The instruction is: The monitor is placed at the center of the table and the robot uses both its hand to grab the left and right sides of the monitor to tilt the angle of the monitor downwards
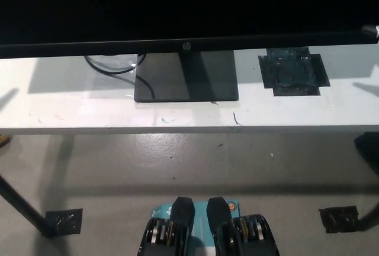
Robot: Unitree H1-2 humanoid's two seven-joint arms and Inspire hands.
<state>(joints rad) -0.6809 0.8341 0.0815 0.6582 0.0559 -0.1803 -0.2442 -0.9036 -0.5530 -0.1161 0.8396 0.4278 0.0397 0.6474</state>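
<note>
From my station, only a sliver of the robot's right hand (371, 30) shows at the picture's right edge — a small rounded grey tip against black — too little to tell more.

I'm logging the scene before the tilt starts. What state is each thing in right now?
Monitor: screen dark, standing on its base.
Monitor base: flat on the white table.
Cable: looped beside the base.
Black tape patch: stuck to the tabletop.
Robot hands: neither clearly in view.
</note>
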